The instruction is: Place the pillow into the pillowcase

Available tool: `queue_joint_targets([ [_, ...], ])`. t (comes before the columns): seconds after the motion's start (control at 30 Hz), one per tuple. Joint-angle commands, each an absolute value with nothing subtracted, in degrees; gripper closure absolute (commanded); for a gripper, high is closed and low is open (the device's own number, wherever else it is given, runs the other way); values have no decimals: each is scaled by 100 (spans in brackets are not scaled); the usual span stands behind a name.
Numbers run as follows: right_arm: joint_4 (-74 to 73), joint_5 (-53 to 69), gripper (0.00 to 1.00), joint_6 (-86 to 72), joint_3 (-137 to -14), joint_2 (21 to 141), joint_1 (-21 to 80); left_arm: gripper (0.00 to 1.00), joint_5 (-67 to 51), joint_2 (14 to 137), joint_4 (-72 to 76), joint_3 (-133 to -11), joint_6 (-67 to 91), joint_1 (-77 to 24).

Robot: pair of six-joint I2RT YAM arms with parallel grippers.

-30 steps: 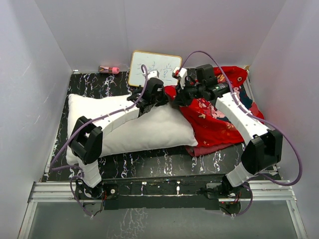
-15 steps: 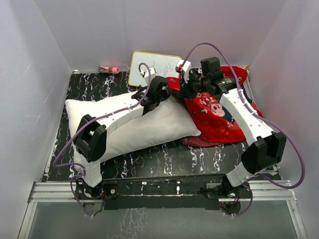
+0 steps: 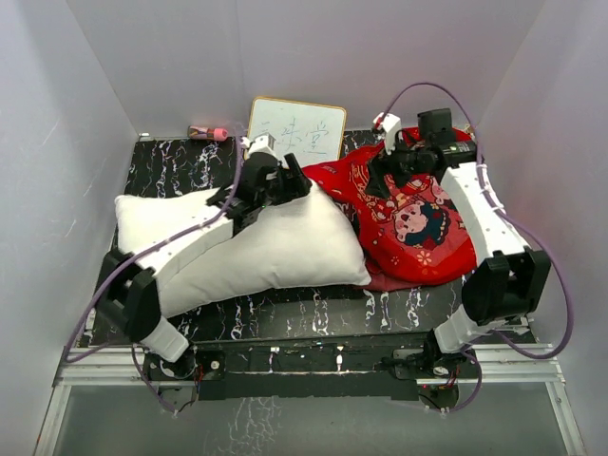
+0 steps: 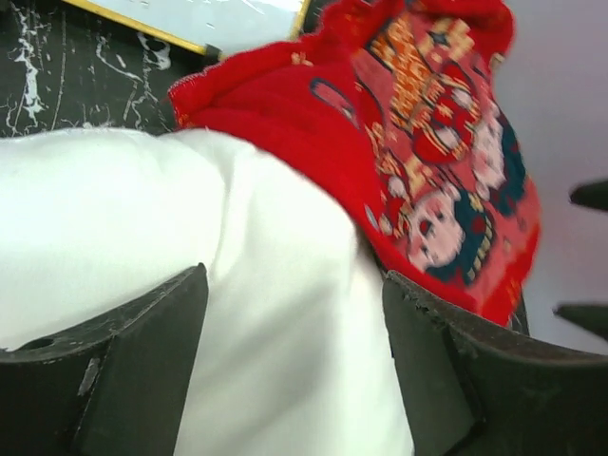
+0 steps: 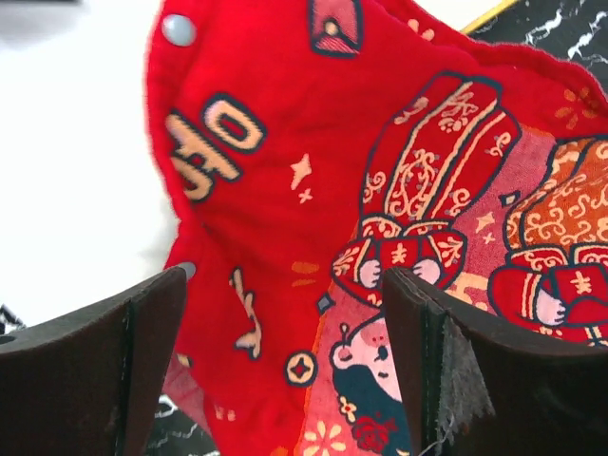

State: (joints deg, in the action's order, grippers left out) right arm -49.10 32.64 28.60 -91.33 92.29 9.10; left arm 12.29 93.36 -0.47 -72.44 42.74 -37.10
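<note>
Two soft things lay on the black, white-veined table [image 3: 180, 166]: the plump white pillow [image 3: 275, 252] across left and centre, its right end touching the thin, crumpled red pillowcase [image 3: 418, 223] on the right. From overhead I saw the left gripper [image 3: 293, 184] on the pillow's far right corner, the right gripper [image 3: 378, 179] over the case's far edge, and a framed whiteboard [image 3: 296, 131] behind. Only the wrist views showed the jaws up close. The left fingers [image 4: 142, 361] were spread wide, smooth white cloth bulging between them. The right fingers [image 5: 85, 370] were equally spread, and beyond them I saw printed cartoon cloth with a grey snap [image 5: 178, 28].
</note>
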Motion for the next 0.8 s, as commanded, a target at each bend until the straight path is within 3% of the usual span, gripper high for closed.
queue_joint_targets([
  [0.0, -5390, 4675, 12, 3614, -8842, 8084, 896, 27, -445, 7912, -717, -6727, 3272, -3595],
  [0.13, -5579, 5090, 12, 3736, -7801, 7348, 897, 26, -1070, 7034, -1318, -6355, 2606, -3659],
  [0.33, -5606, 4747, 14, 3178, -6697, 6846, 895, 24, -1552, 6227, -1586, -6193, 1103, -4190],
  [0.43, -5054, 4466, 21, 2175, -6291, 6936, 896, 19, -1016, 6254, -1789, -6114, -246, -5115],
  [0.57, -4210, 4458, 21, 777, -5789, 7040, 826, 8, 324, 6918, -1860, -6203, -1615, -6210],
  [0.77, -3456, 3250, 23, -409, -5506, 7242, 826, 3, 2087, 8085, -656, -6052, -2791, -6750],
])
